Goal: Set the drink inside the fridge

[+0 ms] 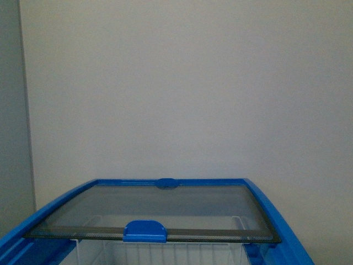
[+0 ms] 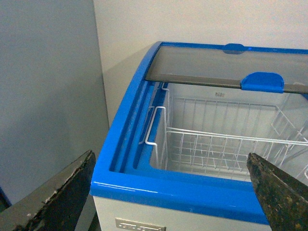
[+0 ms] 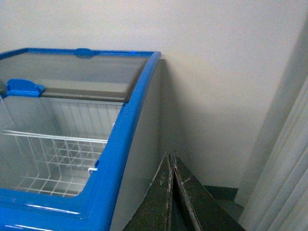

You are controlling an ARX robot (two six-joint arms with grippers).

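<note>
Front view: the fridge is shown from above its near edge, with the glass lid slid back toward the wall and its blue handle lying at the near edge of the pane. Neither arm appears in this view, and the drink is not seen in any of the three views; its place and the direction of its long axis therefore cannot be told.

Left wrist view: the left gripper is shown spread wide, its two dark fingers at opposite sides of the picture, with nothing held between them. It is poised just before the front rim of the fridge, near the chest's left corner. Beyond the rim the uncovered opening and a white wire basket are seen, apparently bare of goods.

Right wrist view: the right gripper is shown with its fingers pressed together and nothing visibly between them. It lies beside the right outer wall of the fridge, near the corner where a pale curtain hangs.

The opening is judged ready to receive a bottle. The left gripper, spread and facing the opening, is judged better placed than the right, but the bottle must first be found.
</note>
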